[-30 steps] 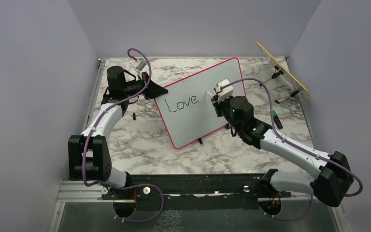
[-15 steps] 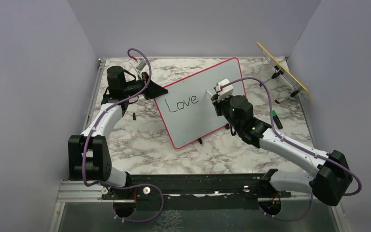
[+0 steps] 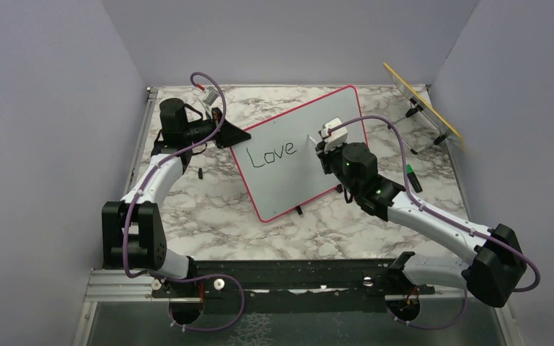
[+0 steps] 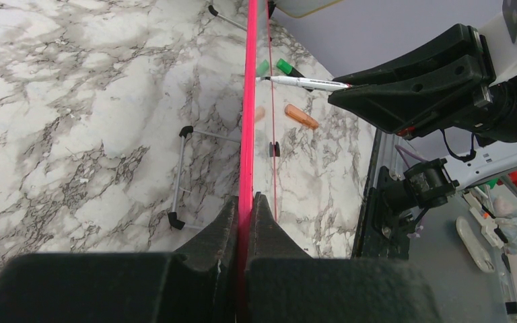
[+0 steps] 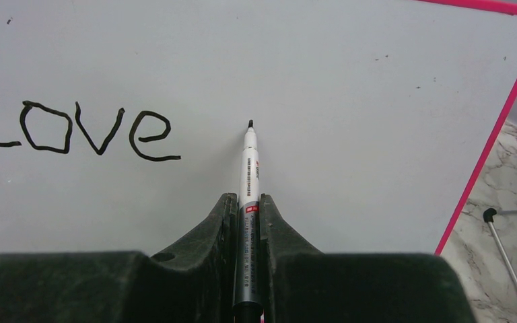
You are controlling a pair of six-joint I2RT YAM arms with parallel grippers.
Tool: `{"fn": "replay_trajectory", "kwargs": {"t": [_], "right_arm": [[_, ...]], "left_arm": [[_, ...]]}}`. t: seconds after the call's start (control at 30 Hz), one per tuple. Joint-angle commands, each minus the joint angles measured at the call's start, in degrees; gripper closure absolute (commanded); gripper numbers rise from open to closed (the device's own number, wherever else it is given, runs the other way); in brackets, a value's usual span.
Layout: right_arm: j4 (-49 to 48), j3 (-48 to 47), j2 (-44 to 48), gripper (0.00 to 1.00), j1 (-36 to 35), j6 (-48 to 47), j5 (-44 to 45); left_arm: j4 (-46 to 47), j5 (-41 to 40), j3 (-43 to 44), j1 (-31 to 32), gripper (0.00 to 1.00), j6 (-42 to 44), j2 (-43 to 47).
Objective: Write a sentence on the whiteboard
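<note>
Pink-framed whiteboard (image 3: 288,180) stands on our marble desk (image 3: 209,194); our left fingers (image 4: 219,235) clench its edge, our right fingers (image 5: 215,229) grasp a marker (image 5: 250,168), tip just right of "Love" (image 5: 94,131).

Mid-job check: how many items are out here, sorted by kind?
Boards: 2, the whiteboard and the yellow-edged panel
Markers: 2, the held marker and the green-capped marker
Orange piece: 1
Total: 5

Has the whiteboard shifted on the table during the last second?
No. The whiteboard keeps its pink corners at the same spots against the marble table, clamped at its edge by the left gripper.
</note>
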State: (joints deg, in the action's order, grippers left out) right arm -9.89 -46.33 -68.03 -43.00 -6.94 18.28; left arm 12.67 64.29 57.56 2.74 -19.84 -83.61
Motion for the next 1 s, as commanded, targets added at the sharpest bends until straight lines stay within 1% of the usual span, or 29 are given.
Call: {"fn": "replay_trajectory", "kwargs": {"t": [0.0, 0.2, 0.57, 0.97], "right_arm": [[5.1, -0.8, 0.8, 0.99, 0.4, 1.4, -1.7], [7.8, -0.4, 1.4, 0.99, 0.4, 2.1, -2.1], [8.7, -0.4, 1.5, 0.99, 0.4, 2.3, -2.5], [1.7, -0.1, 1.5, 0.99, 0.4, 1.8, -0.3]], "left_arm": [[-4.8, -1.1, -0.9, 0.7, 1.00, 5.3, -2.3], [-4.8, -1.1, -0.9, 0.6, 1.00, 5.3, -2.3], [-4.8, -1.0, -0.9, 0.7, 1.00, 5.3, -2.5], [-4.8, -1.0, -0.9, 0.7, 1.00, 5.4, -2.4]]}}
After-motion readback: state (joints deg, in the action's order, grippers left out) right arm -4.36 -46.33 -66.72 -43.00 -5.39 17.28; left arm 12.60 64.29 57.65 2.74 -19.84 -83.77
